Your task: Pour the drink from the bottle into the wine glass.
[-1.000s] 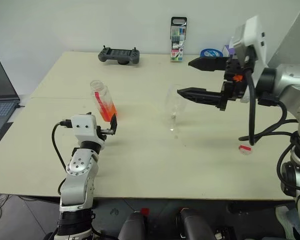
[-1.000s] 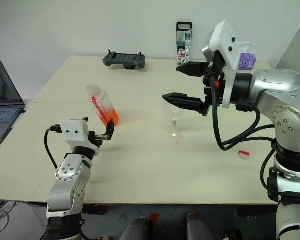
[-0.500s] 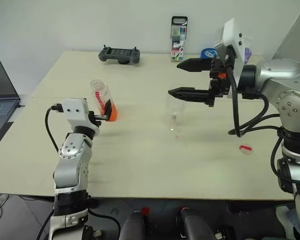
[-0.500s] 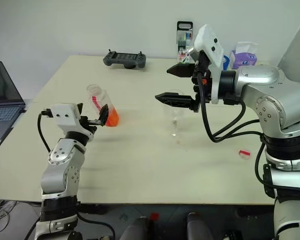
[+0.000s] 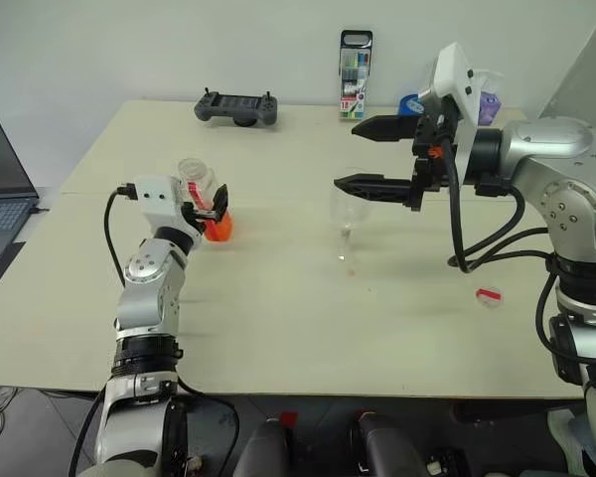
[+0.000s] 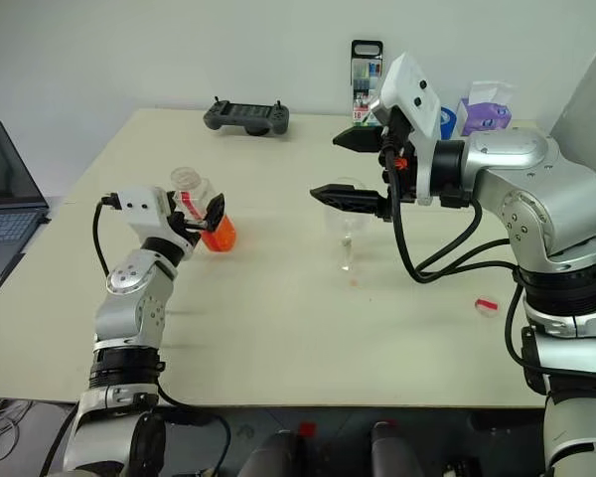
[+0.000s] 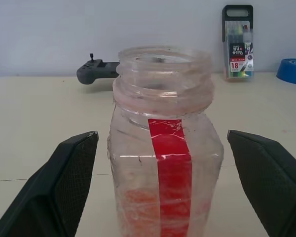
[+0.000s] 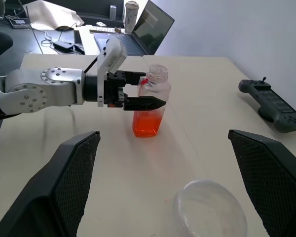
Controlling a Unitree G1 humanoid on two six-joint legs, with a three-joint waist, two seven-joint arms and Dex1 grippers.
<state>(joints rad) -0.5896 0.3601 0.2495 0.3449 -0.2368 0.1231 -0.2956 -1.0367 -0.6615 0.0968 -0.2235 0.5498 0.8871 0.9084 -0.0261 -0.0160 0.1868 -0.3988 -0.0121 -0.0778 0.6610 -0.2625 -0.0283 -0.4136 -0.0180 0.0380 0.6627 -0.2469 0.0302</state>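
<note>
The bottle [image 7: 165,163] stands uncapped on the table's left half, with a red label strip. The orange-red drink [image 8: 148,123] fills only its lowest part. My left gripper [image 5: 207,207] is open, one finger on each side of the bottle, apart from its walls. The clear wine glass [image 5: 345,214] stands upright at the table's middle. My right gripper [image 5: 346,154] hovers open just above and to the right of the glass bowl, holding nothing.
A red-and-white cap [image 5: 488,296] lies on the table at the right. Along the far edge are a game controller [image 5: 237,108], a marker pack [image 5: 355,77], a blue roll [image 5: 414,103] and a purple box [image 6: 487,109]. A laptop [image 5: 0,189] sits at the left.
My left gripper has risen and gone forward, so its open fingers now flank the bottle. The right gripper has barely shifted above the glass.
</note>
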